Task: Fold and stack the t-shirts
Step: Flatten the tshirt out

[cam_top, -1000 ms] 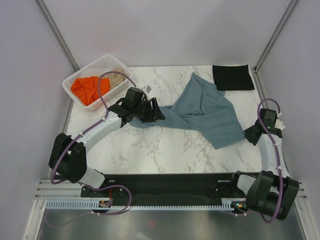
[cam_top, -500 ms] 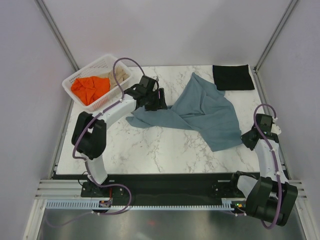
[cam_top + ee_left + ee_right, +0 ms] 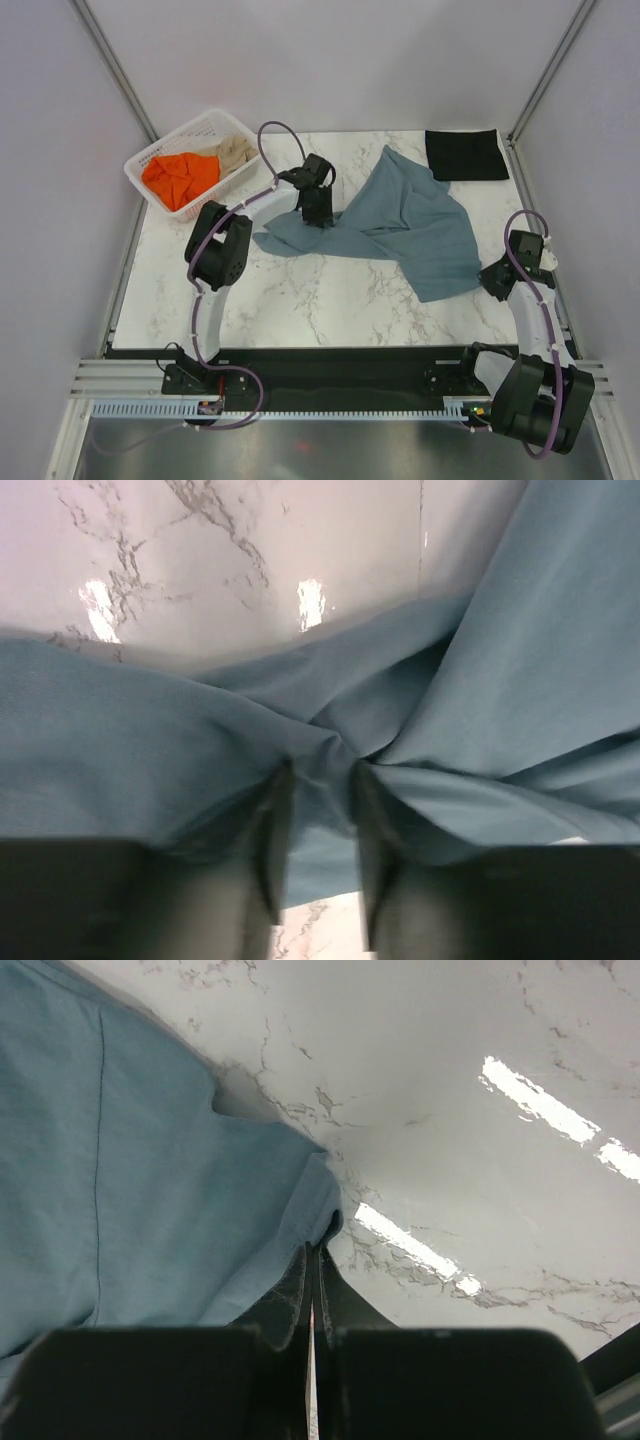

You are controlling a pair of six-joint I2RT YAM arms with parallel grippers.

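Observation:
A slate blue-grey t-shirt lies rumpled across the middle of the marble table. My left gripper is over its left part, closing on a bunched fold of the shirt, with cloth between the fingers. My right gripper is at the shirt's lower right corner, shut, with the hem caught at its tips. A folded black t-shirt lies at the back right. An orange shirt and a beige one sit in the basket.
The white lattice basket stands at the back left corner of the table. Grey walls and metal posts close in the table on three sides. The left arm stretches far forward over the table's left half.
My left arm has reached farther back and right, its gripper moving along the shirt's left part. My right gripper has shifted slightly toward the near edge at the shirt's corner.

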